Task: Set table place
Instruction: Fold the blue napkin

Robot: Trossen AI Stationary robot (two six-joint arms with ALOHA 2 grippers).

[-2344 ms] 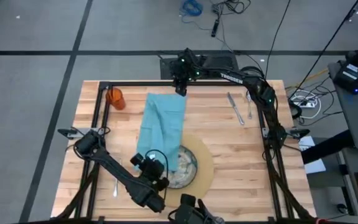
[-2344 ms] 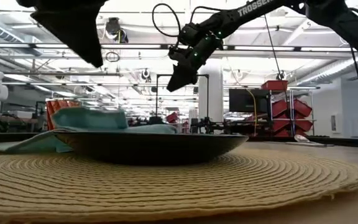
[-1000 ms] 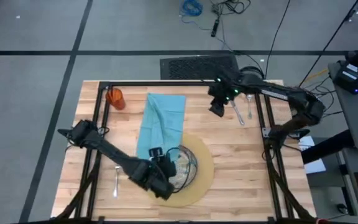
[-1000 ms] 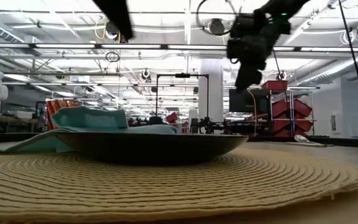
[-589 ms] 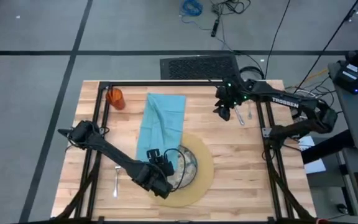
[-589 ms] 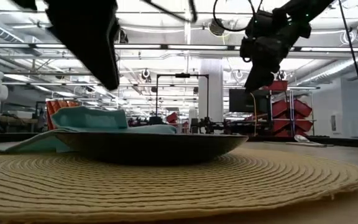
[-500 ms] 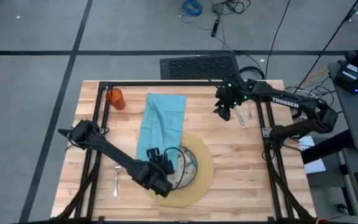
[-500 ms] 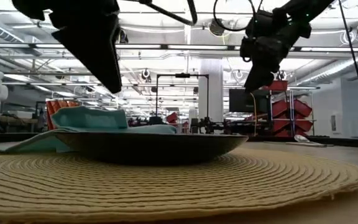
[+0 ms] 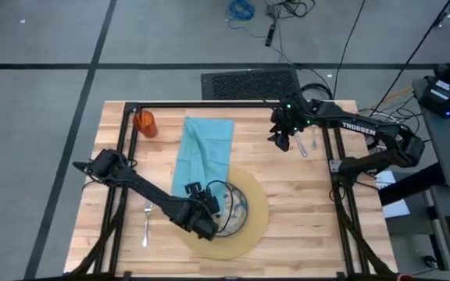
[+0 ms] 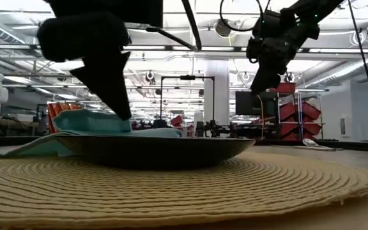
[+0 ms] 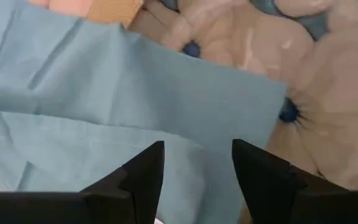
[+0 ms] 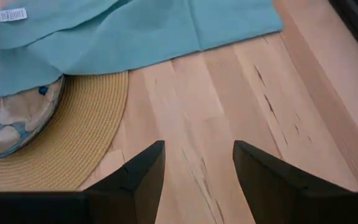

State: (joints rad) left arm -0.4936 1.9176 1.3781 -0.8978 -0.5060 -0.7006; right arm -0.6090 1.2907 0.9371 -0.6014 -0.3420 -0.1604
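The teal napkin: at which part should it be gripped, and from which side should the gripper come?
Probably the teal napkin corner lying over the plate: the rim lifts that edge off the flat surface, so a finger could slip under. Come from above, where the open left gripper hangs.

I'm in a robotics lab/workshop: red parts bins (image 10: 297, 102), monitor (image 10: 255, 102), ceiling strip lights, floor cables (image 9: 287, 9).
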